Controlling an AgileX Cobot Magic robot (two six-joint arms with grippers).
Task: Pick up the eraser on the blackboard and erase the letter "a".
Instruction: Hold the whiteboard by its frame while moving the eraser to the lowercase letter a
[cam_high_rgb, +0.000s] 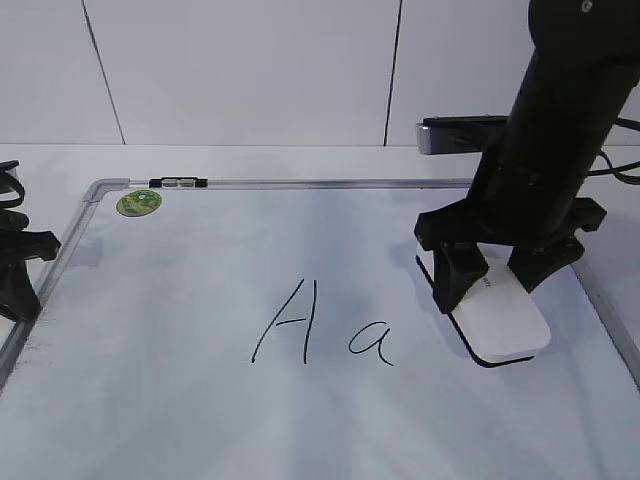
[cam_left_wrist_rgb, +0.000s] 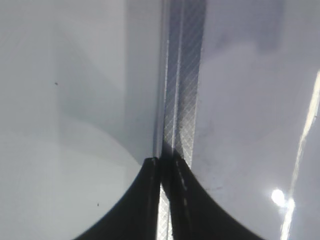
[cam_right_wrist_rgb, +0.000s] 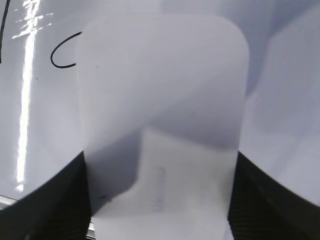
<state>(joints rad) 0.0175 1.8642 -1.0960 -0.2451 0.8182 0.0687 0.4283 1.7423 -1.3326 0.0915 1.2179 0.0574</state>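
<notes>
The white eraser (cam_high_rgb: 505, 320) lies on the blackboard (cam_high_rgb: 200, 300) at its right side, to the right of the letter "a" (cam_high_rgb: 370, 342). My right gripper (cam_high_rgb: 497, 283) straddles the eraser's far end, with its black fingers pressed against both long sides. In the right wrist view the eraser (cam_right_wrist_rgb: 162, 100) fills the space between the fingers (cam_right_wrist_rgb: 160, 200), and part of the "a" (cam_right_wrist_rgb: 52, 56) shows at the upper left. My left gripper (cam_high_rgb: 20, 275) is shut and empty at the board's left edge. In the left wrist view its tips (cam_left_wrist_rgb: 162, 161) meet over the grey frame (cam_left_wrist_rgb: 182, 75).
A taller capital "A" (cam_high_rgb: 290, 322) is written left of the "a". A round green sticker (cam_high_rgb: 139, 203) and a small black-and-clear marker pen (cam_high_rgb: 178, 183) sit at the board's far left corner. My dark right arm is above the board at the right.
</notes>
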